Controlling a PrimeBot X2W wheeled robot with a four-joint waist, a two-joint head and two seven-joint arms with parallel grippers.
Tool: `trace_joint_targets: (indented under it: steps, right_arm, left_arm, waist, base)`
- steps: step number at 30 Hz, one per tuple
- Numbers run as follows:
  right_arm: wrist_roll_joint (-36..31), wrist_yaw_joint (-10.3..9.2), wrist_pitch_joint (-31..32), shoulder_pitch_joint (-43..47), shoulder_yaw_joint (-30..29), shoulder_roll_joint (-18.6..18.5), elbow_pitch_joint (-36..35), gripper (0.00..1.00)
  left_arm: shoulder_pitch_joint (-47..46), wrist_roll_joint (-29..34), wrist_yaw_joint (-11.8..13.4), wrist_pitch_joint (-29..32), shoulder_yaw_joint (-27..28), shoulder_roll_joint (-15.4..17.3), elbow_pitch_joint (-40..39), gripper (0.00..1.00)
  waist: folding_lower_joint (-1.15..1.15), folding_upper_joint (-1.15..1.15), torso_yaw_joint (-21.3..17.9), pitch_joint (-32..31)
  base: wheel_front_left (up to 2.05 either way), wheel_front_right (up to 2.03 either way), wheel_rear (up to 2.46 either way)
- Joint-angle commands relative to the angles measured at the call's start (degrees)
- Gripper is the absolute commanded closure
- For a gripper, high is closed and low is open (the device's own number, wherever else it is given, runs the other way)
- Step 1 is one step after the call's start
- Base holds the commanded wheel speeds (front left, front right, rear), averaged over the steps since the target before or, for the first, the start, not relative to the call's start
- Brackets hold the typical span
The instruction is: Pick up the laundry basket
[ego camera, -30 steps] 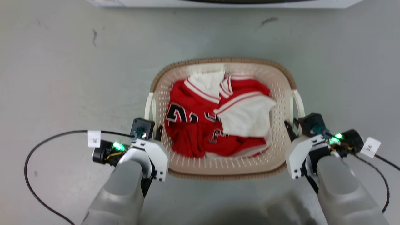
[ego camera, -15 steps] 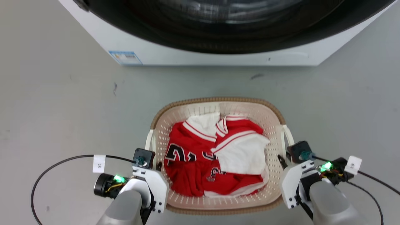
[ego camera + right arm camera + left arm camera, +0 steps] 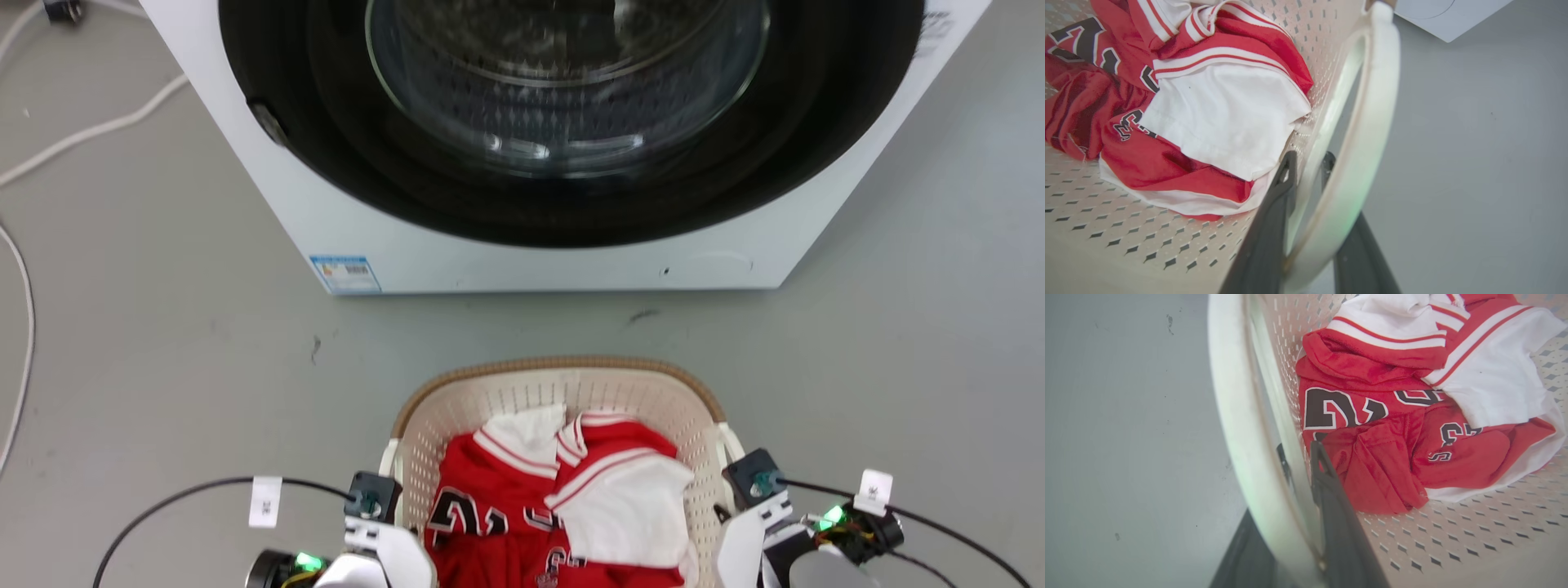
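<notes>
Head view: laundry basket [image 3: 555,364] sits at 6 o'clock, on or just above the grey floor [image 3: 163,367]; I cannot tell which. Washing machine [image 3: 522,253] stands at 12 o'clock, well apart from the rim.

Left gripper [image 3: 1299,462] is on the basket's 9 o'clock side. Its two dark fingers straddle the left handle [image 3: 1235,424], one on the basket side and one outside, clamped on the loop. Right gripper [image 3: 1308,162] does the same at 3 o'clock, closed on the right handle [image 3: 1374,110].

Load: red and white jerseys [image 3: 571,490], crumpled loosely in the bottom.

Handling, my judgement:
- Light overall, thin perforated plastic plus a few soft garments.
- The wall is likely to flex, so the loops are the right hold, not the rim.
- The loops look smooth and may pivot or slide in my fingers.
- Both sides need to rise evenly, otherwise the basket tips toward 9 or 3 o'clock and the cloth shifts.
</notes>
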Motion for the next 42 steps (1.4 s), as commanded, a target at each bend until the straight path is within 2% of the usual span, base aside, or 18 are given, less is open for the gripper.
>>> trace_joint_targets:
  steps: [1,17,42]
  right_arm:
    - [0.6,0.00,0.6,1.6,1.7,-0.8,0.3,1.00]
    - [8.5,0.07,4.0,8.8,11.3,-0.6,0.4,1.00]
    - [11.8,0.07,6.4,11.6,15.2,-0.8,0.8,1.00]
  left_arm:
    - [1.0,-0.2,-0.1,0.0,-0.4,0.6,-0.2,1.00]
    - [8.9,-3.4,-0.2,2.5,-3.1,0.8,-0.3,1.00]
    - [11.6,-7.1,-0.2,3.6,-5.8,1.2,-0.3,1.00]
  waist:
    - [0.02,0.00,-0.6,-3.2]
    - [0.02,0.00,-1.0,-14.7]
    - [0.02,0.00,-0.9,-18.2]
  base:
    - [0.00,0.00,0.00]
    - [0.00,0.00,0.00]
    - [0.00,0.00,0.00]
